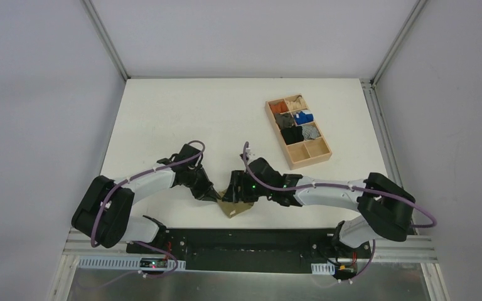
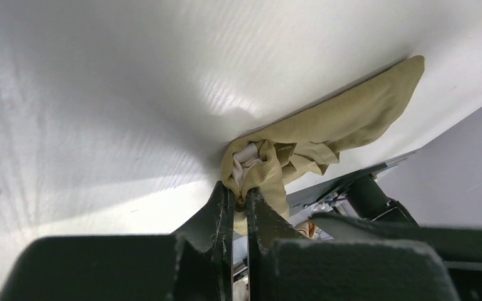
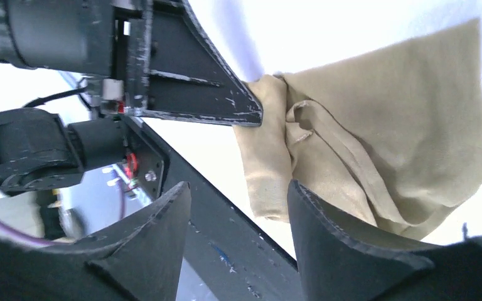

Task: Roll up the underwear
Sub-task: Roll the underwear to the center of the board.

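A: Two questions: where is the underwear (image 1: 236,208), and who holds it?
B: It lies crumpled at the middle of the table's (image 1: 163,119) near edge. The left gripper (image 2: 238,195) is clamped on its fold; the right gripper (image 3: 238,186) stands open close to it. Farther, toward the right edge, a wooden tray (image 1: 268,108) holds small bundles (image 1: 292,119).

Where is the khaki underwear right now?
In the top view the underwear lies bunched at the near edge of the table, mid-width, pinched by the left gripper, the open right gripper beside it.
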`<state>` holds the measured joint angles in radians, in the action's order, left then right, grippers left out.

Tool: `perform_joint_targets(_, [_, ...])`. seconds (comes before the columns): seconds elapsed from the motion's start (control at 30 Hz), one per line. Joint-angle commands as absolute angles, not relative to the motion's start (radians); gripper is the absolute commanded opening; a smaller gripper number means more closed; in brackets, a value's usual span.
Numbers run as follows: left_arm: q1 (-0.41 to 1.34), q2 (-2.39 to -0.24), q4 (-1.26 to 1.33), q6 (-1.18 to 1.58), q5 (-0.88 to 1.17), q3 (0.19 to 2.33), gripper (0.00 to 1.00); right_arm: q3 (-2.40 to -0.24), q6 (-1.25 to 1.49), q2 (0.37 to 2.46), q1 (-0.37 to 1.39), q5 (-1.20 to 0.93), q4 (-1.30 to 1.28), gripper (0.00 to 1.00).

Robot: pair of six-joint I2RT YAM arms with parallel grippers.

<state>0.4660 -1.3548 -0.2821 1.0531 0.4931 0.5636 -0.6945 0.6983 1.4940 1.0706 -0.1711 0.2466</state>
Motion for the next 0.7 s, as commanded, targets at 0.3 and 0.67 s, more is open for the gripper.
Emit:
perform_joint_targets(0.3, [0.477,-1.317,-0.397,1.069,0.446,0.542,0.0,-1.189,0.24,1.693,1.444,0.492,-0.43,0.59])
perform_joint_targets(0.67, [0.479,-1.31,-0.406,1.069,0.451,0.551,0.0,-1.321,0.239,1.903,1.499,0.608,-0.494,0.54])
